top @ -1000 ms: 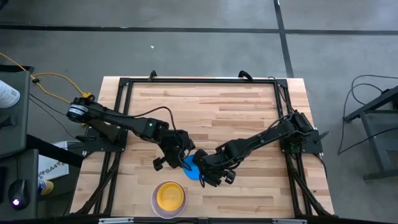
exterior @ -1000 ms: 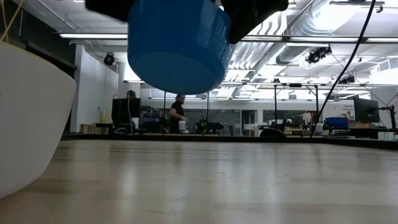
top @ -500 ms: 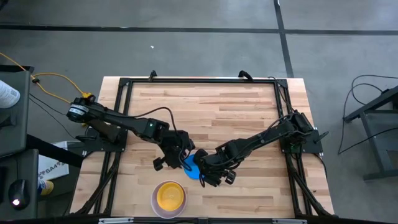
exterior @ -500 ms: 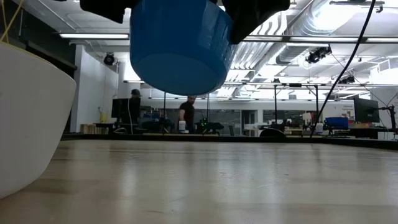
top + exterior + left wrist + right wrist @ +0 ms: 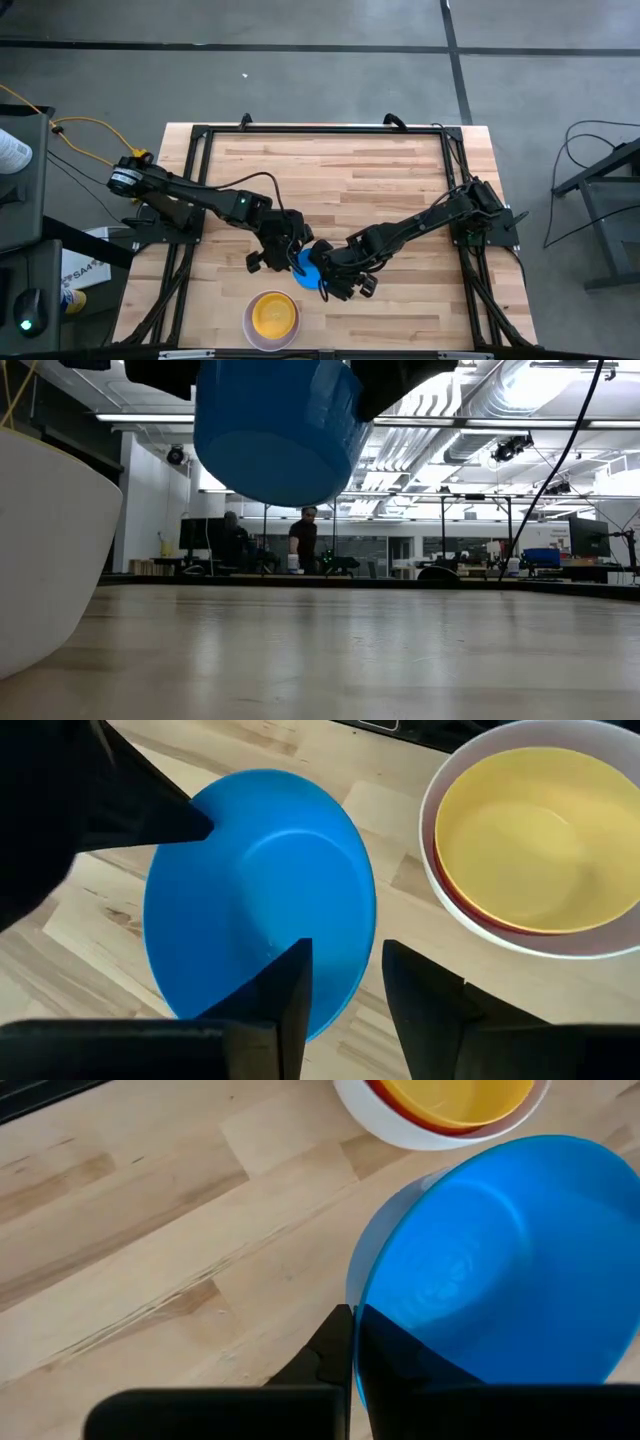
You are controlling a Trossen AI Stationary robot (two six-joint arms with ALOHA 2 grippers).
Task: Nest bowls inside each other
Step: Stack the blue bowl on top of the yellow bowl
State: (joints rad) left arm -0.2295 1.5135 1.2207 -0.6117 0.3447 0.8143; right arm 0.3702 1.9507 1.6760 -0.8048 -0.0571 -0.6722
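Right gripper: jaws clenching the blue bowl rim, carrying it airborne for nesting
Left gripper: jaws parting astride the opposite rim, releasing
Stack: waiting just beyond, yellow bowl topping it

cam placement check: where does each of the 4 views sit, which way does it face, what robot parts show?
High: overhead, straight down; both arms, blue bowl between left gripper and right gripper.
Low: table height, level across table; bowl aloft.
Left wrist: down past own fingers spread at bowl's rim, white bowl stack beside.
Right wrist: own gripper shut on rim.
Shared: blue bowl in all four.
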